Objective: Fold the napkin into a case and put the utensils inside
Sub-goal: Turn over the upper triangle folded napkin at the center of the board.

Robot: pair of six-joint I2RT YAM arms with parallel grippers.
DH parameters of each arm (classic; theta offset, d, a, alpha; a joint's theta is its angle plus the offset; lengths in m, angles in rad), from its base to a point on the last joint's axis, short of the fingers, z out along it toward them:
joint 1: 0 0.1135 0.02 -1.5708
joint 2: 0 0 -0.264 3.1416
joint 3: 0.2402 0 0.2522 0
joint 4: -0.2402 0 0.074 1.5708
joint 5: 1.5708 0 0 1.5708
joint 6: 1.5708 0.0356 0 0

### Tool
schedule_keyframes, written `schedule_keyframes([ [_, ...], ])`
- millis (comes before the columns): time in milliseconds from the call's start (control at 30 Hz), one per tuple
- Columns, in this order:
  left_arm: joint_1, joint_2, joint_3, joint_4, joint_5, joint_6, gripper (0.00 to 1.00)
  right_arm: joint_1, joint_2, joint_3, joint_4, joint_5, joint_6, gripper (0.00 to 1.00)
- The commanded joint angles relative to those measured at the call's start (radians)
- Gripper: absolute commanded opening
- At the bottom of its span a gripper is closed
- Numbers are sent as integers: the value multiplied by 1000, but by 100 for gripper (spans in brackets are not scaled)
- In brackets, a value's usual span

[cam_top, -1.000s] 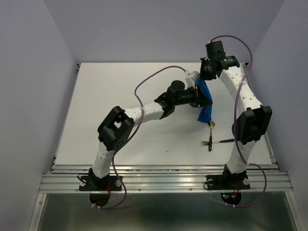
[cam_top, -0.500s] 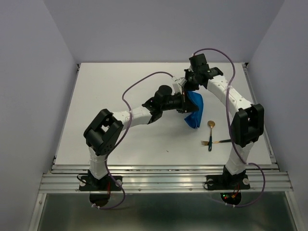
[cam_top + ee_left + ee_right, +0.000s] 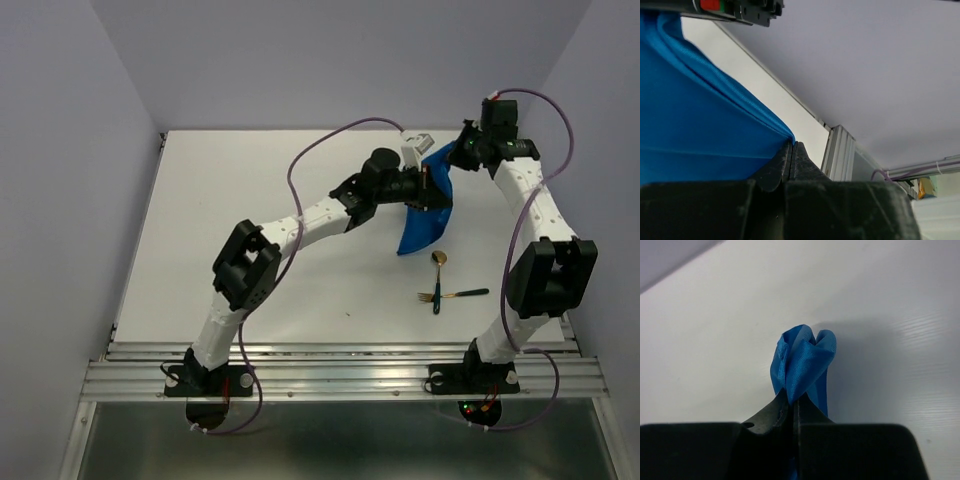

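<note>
My left jaws and right jaws each clamped the napkin (image 3: 424,218), stretched between them; the spoon (image 3: 438,259) and fork (image 3: 466,294) lay crossed on the desk (image 3: 240,200) nearby.

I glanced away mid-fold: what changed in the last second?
The right gripper and left gripper swung left, then back right; the right one pulled off far right, spreading the napkin between them. Both stay shut on it. The spoon and fork have not moved.

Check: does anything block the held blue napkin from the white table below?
Nothing visible does. The bright blue cloth napkin hangs over bare white table; the gold-headed, green-handled spoon and fork lie crossed, near its lower tip.
</note>
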Motion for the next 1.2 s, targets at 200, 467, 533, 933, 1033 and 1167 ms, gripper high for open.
schedule_keyframes([
  [200, -49, 167, 350, 51, 200, -113, 0, -58, 13, 276, -123, -3, -128, 1],
  [467, 35, 4, -233, 598, 258, -325, 0, 167, 173, 315, -93, 69, -155, 1],
  [533, 61, -17, -345, 690, 264, -357, 0, 197, 218, 290, -66, 49, -141, 1],
  [933, 178, -197, -810, 837, 234, -345, 0, 330, 370, 221, 98, -57, -34, 1],
  [1033, 176, -210, -746, 734, 228, -275, 0, 330, 337, 190, 132, -19, 11, 1],
  [1167, 163, -211, -594, 449, 202, -147, 0, 269, 231, 152, 148, 27, 37, 1],
])
